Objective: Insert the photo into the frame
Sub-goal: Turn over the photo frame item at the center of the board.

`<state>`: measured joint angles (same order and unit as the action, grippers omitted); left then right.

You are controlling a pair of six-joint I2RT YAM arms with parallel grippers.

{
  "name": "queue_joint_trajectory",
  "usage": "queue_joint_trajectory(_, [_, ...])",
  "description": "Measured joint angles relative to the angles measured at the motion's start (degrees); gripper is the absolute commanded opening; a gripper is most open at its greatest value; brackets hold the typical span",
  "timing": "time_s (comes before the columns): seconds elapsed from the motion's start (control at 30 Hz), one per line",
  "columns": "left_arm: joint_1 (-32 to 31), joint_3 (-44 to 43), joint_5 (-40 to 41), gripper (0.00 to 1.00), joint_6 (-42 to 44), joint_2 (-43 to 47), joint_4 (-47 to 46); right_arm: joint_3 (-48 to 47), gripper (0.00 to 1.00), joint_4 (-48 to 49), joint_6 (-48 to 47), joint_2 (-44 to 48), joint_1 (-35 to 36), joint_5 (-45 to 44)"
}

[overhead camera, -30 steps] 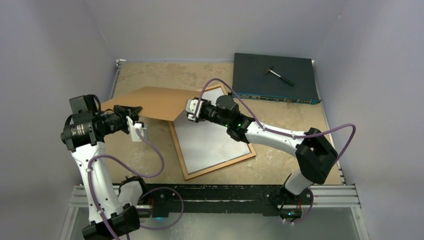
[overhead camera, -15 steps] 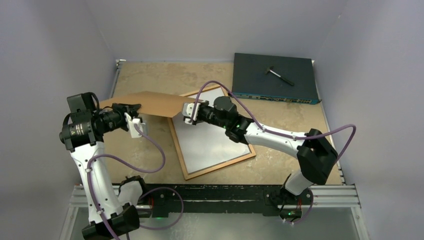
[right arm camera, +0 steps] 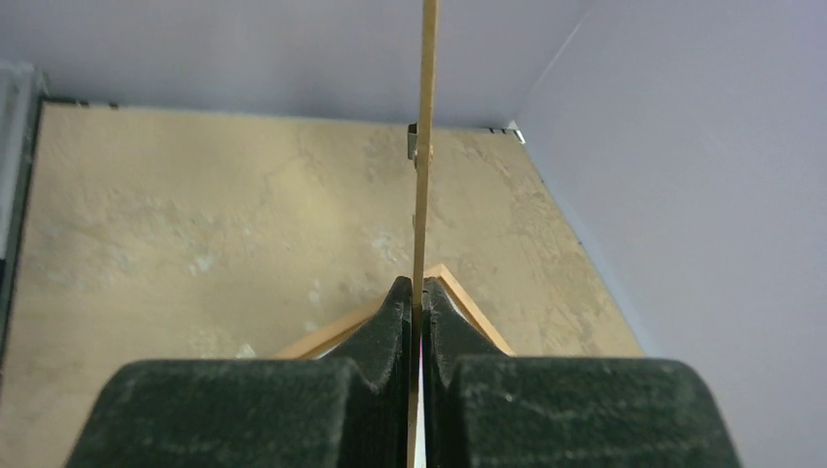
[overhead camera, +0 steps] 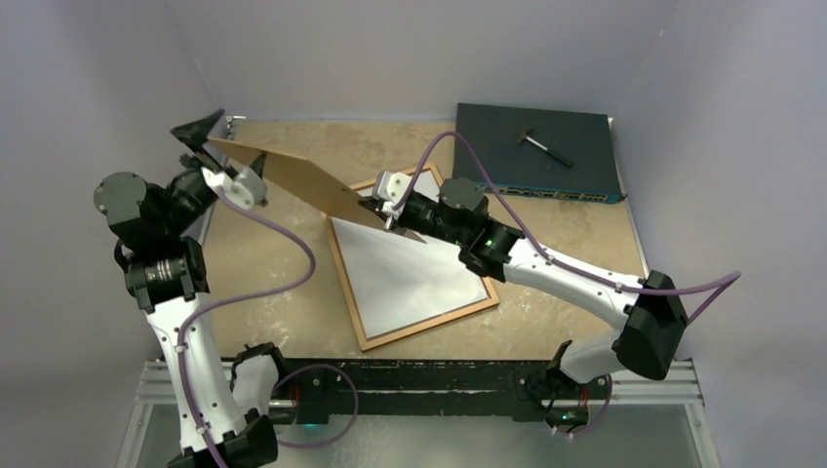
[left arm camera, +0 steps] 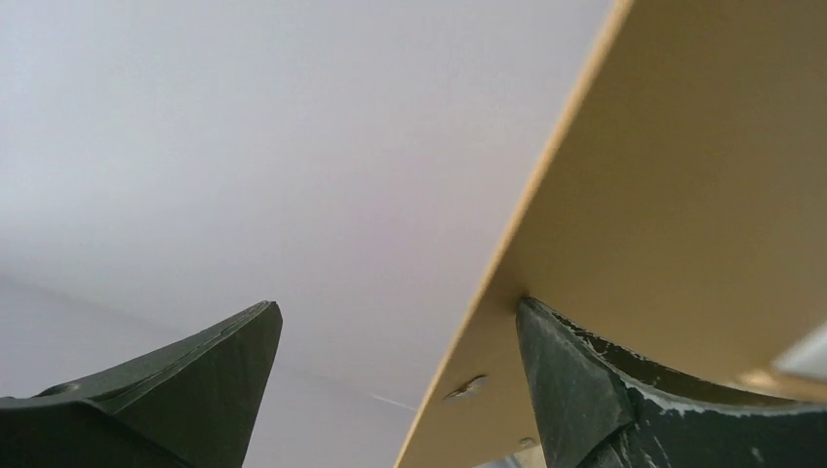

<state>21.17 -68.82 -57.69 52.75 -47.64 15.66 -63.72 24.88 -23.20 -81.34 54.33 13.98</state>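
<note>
The orange-brown frame (overhead camera: pixel 430 321) lies flat mid-table, and a white sheet, the photo (overhead camera: pixel 410 268) back side up, lies inside it. A plain brown backing board (overhead camera: pixel 293 180) hangs tilted above the frame's far-left corner. My right gripper (overhead camera: pixel 387 216) is shut on the board's near edge. In the right wrist view its jaws (right arm camera: pixel 419 292) pinch the thin board (right arm camera: pixel 425 117) edge-on, over a frame corner (right arm camera: pixel 466 304). My left gripper (overhead camera: pixel 207 144) stands open at the board's raised far-left end. In the left wrist view one fingertip (left arm camera: pixel 546 336) touches the board (left arm camera: pixel 683 195); the other stands well apart.
A dark flat electronics box (overhead camera: pixel 507 136) sits at the back right with a small tool (overhead camera: pixel 544 146) on top. Grey walls close in the table on the left, back and right. Purple cables loop from both arms over the tan tabletop (overhead camera: pixel 273 302).
My left gripper has opened and swung up toward the far-left corner. The board has tipped from nearly flat to steeply tilted. The right gripper has shut on its edge and rolled.
</note>
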Motion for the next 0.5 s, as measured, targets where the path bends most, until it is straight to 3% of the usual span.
queue_joint_trajectory(0.23, [0.0, -8.9, 13.3, 0.93, -24.7, -7.8, -10.5, -8.6, 0.0, -7.1, 10.8, -0.2, -1.3, -1.0])
queue_joint_trajectory(0.5, [0.0, -11.8, 22.9, 0.96, -34.8, -8.4, -6.0, -12.5, 0.0, -10.9, 24.4, -0.1, -9.1, 1.1])
